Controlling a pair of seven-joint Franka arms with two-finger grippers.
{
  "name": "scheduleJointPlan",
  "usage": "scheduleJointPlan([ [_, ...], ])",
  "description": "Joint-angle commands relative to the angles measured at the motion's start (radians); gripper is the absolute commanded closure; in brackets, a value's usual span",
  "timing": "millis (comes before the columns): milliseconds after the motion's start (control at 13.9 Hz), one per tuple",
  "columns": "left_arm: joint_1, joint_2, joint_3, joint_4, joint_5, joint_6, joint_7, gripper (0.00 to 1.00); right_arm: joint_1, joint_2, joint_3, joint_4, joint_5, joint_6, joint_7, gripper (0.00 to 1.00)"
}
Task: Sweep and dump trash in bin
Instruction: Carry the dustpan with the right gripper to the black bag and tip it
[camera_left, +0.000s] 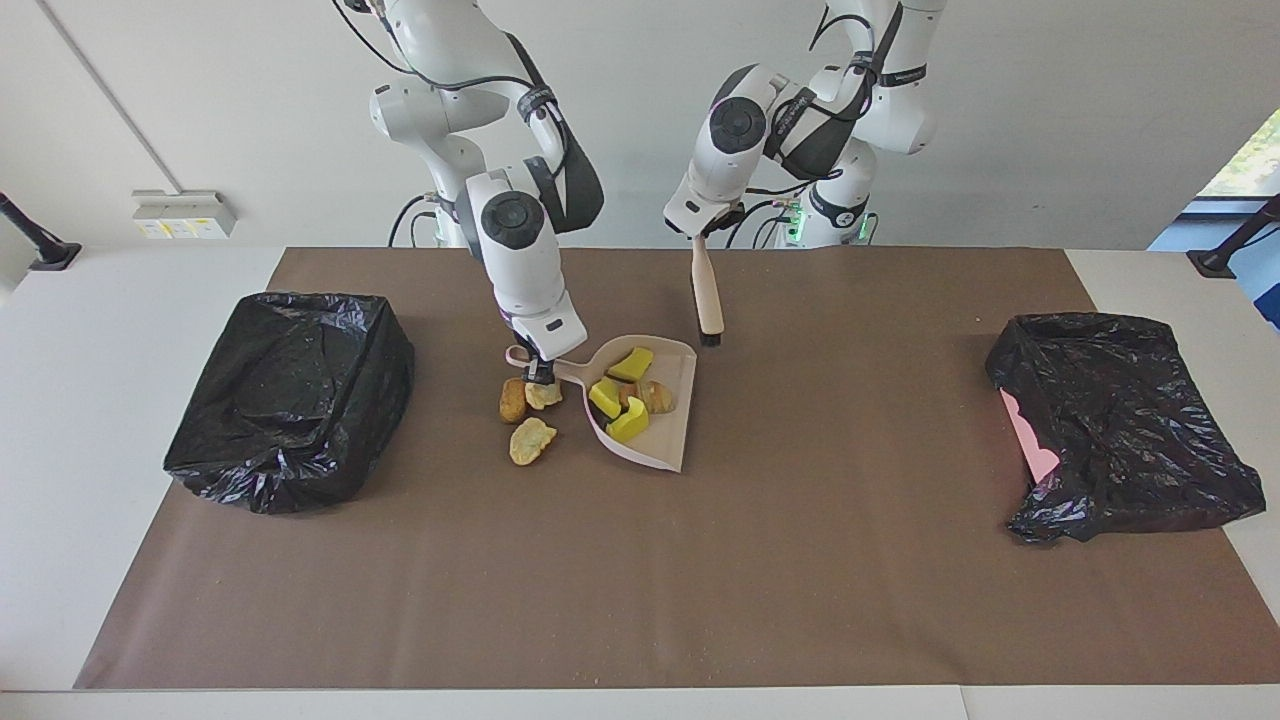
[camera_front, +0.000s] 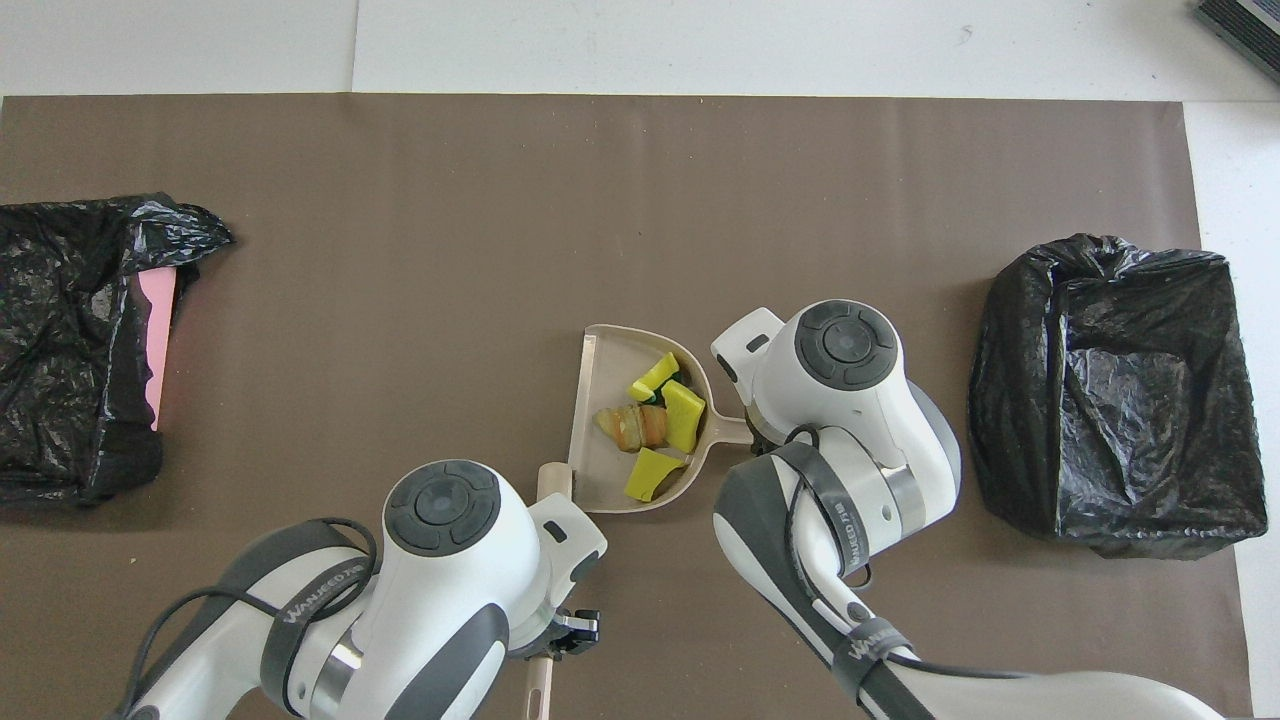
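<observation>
Facing view: dustpan (camera_left: 668, 440) holds four scraps (camera_left: 630, 395), right hand (camera_left: 541, 372) clamping its handle, left hand (camera_left: 700, 235) gripping brush (camera_left: 707, 300).

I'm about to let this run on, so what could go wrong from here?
1. Three brown lumps lie on the mat beside the dustpan, outside it, under the right end effector gripping its handle. Lifting now would likely leave them unswept.
2. The pan holds loose yellow pieces near its handle side; a tilt toward the open edge could spill them.
3. The brush, in the left end effector, hangs close by the pan's rim and might knock it.
</observation>
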Motion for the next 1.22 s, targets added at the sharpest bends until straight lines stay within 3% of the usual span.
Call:
scheduleJointPlan([
  [0,-0.042,-0.073,-0.013,-0.086,0.018,0.103,-0.08,1.0,-0.114,-0.059,0.006,0.051,-0.005,-0.096,-0.099,1.0],
  [216,-0.121,-0.056,-0.025,-0.109,0.018,0.167,-0.173,1.0,-0.221,-0.088,-0.002,0.131,-0.008,-0.179,-0.108,1.0],
  [504,-0.186,-0.033,-0.025,-0.149,0.02,0.247,-0.129,1.0,-0.385,-0.12,-0.005,0.209,-0.011,-0.325,-0.143,1.0],
  [648,-0.18,-0.021,-0.025,-0.148,0.018,0.252,-0.036,1.0,-0.474,-0.134,-0.008,0.211,-0.031,-0.342,-0.25,1.0],
  [792,-0.186,0.0,-0.027,-0.149,0.018,0.253,-0.049,1.0,-0.549,-0.131,-0.005,0.225,-0.134,-0.324,-0.353,1.0],
  [1152,-0.189,0.004,-0.025,-0.158,0.02,0.252,-0.068,1.0,-0.713,-0.134,-0.012,0.225,-0.232,-0.252,-0.539,1.0],
])
